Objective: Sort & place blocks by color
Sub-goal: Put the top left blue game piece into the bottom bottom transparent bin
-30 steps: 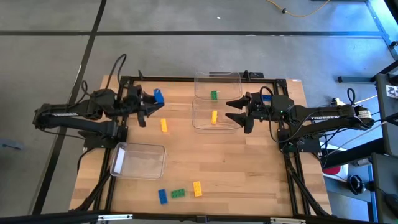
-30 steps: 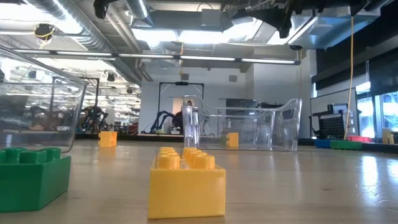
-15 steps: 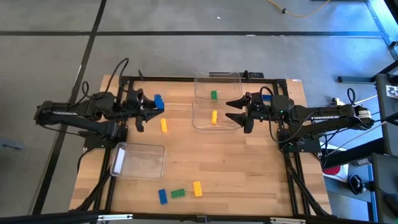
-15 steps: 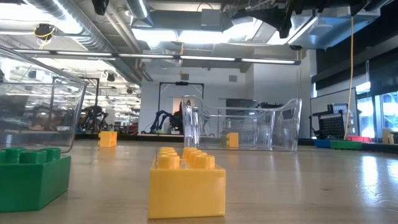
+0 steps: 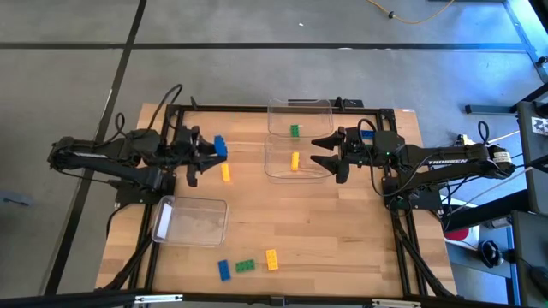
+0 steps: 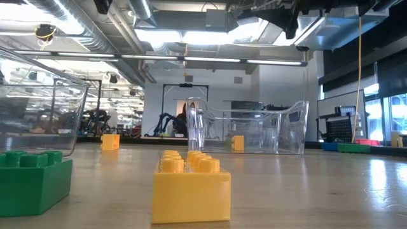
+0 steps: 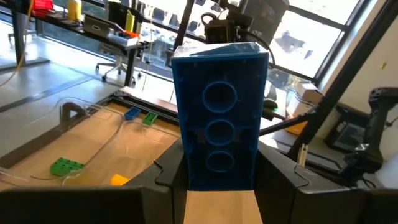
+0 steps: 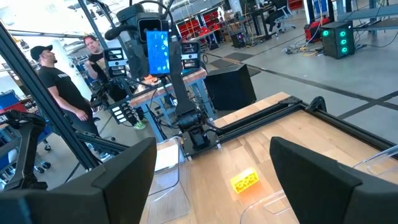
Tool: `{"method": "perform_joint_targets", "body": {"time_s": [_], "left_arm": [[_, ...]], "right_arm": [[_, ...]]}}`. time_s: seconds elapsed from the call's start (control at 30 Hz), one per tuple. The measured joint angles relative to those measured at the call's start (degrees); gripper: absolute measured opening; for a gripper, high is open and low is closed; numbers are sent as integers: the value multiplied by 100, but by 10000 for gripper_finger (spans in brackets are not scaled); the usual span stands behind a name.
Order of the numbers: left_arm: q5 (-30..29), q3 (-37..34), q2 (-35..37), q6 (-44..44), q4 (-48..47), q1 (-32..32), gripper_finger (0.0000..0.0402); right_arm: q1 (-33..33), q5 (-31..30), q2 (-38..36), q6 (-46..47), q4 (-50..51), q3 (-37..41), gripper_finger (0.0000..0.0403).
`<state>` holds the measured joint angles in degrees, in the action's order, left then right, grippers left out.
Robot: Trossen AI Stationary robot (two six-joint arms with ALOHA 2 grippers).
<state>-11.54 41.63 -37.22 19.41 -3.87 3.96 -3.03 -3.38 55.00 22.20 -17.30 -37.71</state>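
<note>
A: Open lab hall beyond; grey concrete floor around a pale wooden table [image 5: 325,222] in a black frame. Two people stand far off in the right wrist view.

B: Largest things on it?

A: Three clear bins. One [image 5: 190,221] at the near left, empty as far as I can see. Two at the far middle, touching: the farther bin [image 5: 300,115] holds a green block [image 5: 294,131], the nearer bin [image 5: 291,159] a yellow block [image 5: 295,161].

B: Arms?

A: Left gripper [image 5: 208,154] is raised at the far left, jaws closed on a blue block [image 7: 217,115], clamped low on its two long sides with most of the brick standing out past the fingertips. Right gripper [image 5: 324,154] waits just beside the yellow block's bin, jaws spread wide, holding nothing.

B: Loose blocks?

A: A yellow block [image 5: 225,173] lies on the wood just beside the left gripper. Near the front edge sit a blue one [image 5: 223,269], a green one [image 5: 246,266] and a yellow one [image 5: 271,260], close together. Two more, blue and green, show beyond the far bins in the left wrist view.

B: Handling?

A: Judging by looks: hard, light, smooth plastic, not fragile, and stiff enough for a firm pinch. Flat side walls are the place to hold; studs give poor purchase. With so much of the brick overhanging, this one could pivot if bumped.
</note>
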Motion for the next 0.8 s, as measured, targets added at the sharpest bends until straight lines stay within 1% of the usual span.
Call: {"method": "perform_joint_targets", "body": {"time_s": [0.17, 0.3, 0.5, 0.6, 0.67, 0.73, 0.8], "left_arm": [[32, 0, 6, 3, 42, -2, 126], [208, 0, 5, 268, 201, 97, 126], [222, 0, -202, 452, 547, 673, 126], [181, 39, -464, 450, 794, 982, 126], [167, 233, -688, 449, 602, 1089, 126], [213, 669, -969, 437, 152, 1113, 126], [298, 1248, -1272, 421, -853, 1113, 126]], "right_arm": [[-2, 0, 0, 0, 1, 0, 316], [-2, 0, 0, 0, 0, 0, 316], [0, 0, 2, 2, 0, 0, 316], [-1, 0, 2, 2, 0, 0, 316], [-2, 0, 2, 2, 0, 0, 316], [-2, 0, 2, 2, 0, 0, 316], [0, 0, 2, 2, 0, 0, 316]]}}
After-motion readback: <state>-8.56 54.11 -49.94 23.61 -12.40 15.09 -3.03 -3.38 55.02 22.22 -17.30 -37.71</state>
